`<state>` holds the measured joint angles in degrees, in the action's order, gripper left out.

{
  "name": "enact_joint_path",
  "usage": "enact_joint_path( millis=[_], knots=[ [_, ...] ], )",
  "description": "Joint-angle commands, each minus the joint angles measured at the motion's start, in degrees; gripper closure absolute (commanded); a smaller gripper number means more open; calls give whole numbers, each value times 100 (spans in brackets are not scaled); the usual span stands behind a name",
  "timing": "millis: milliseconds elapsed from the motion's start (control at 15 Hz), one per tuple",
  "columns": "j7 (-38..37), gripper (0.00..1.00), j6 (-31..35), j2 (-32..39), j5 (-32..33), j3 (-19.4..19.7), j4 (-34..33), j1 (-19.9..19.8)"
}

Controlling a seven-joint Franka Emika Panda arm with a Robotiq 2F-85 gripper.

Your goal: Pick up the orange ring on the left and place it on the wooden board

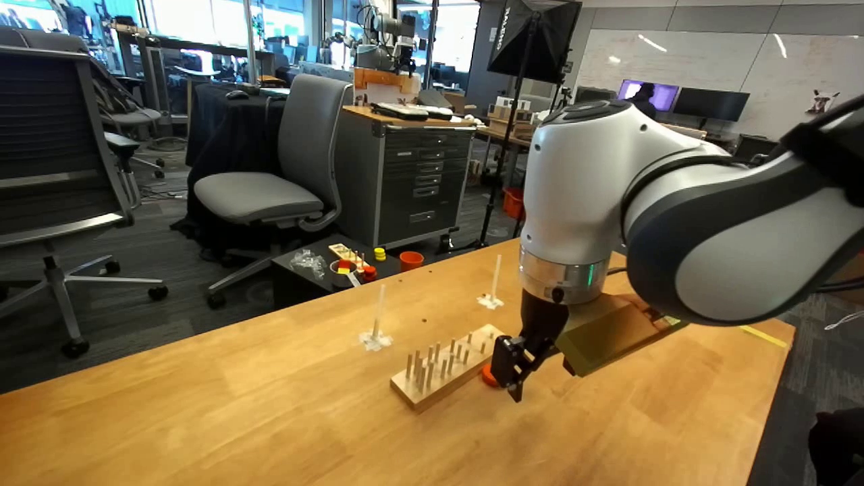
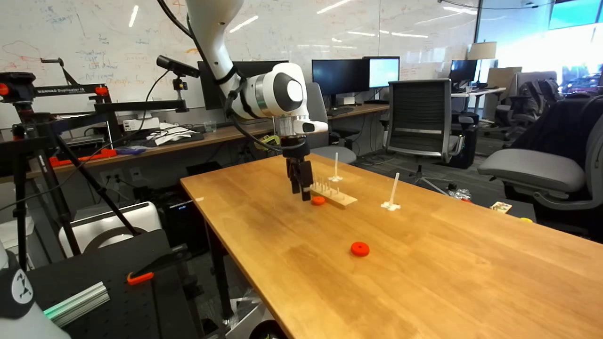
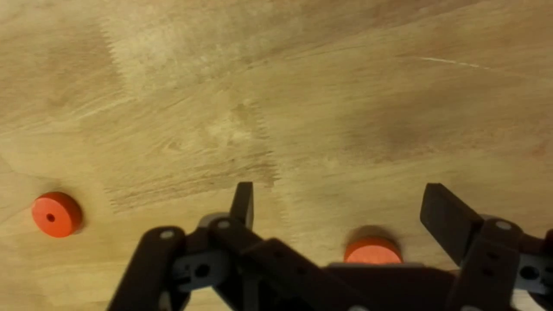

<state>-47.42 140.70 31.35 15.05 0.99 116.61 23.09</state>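
Wrist view: the gripper (image 3: 339, 194) gapes above the grained wooden table (image 3: 302, 108) near a round orange ring (image 3: 373, 251)

A robotics lab: in an exterior view, an arm (image 1: 580, 179) at right, a softbox (image 1: 555, 42) up top; in an exterior view, a scribbled whiteboard (image 2: 292, 42) across the top, monitors (image 2: 340, 76) at upper centre, a tripod (image 2: 20, 188) at far left.

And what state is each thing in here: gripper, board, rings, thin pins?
Gripper: open, empty
Wooden board: lying flat, pegs upright, no ring on them
Orange ring: lying flat beside the wooden board
Other orange ring: lying flat, apart from the wooden board
Two thin pins: standing upright
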Motion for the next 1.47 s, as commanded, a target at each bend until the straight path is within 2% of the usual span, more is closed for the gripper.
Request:
enact_joint_path(
  millis=[0,67,133,733,1000,1267,1400],
  knots=[
    [-687,0,696,-396,732,463,551,335],
    [-589,0,586,-414,801,452,572,278],
    [-398,0,452,-151,542,250,277,112],
    [-442,0,476,-203,674,320,370,135],
    [-775,0,635,-127,853,535,76,223],
    [-1081,0,860,-17,618,556,-234,126],
    [-1077,0,766,0,284,386,-318,-35]
  ],
)
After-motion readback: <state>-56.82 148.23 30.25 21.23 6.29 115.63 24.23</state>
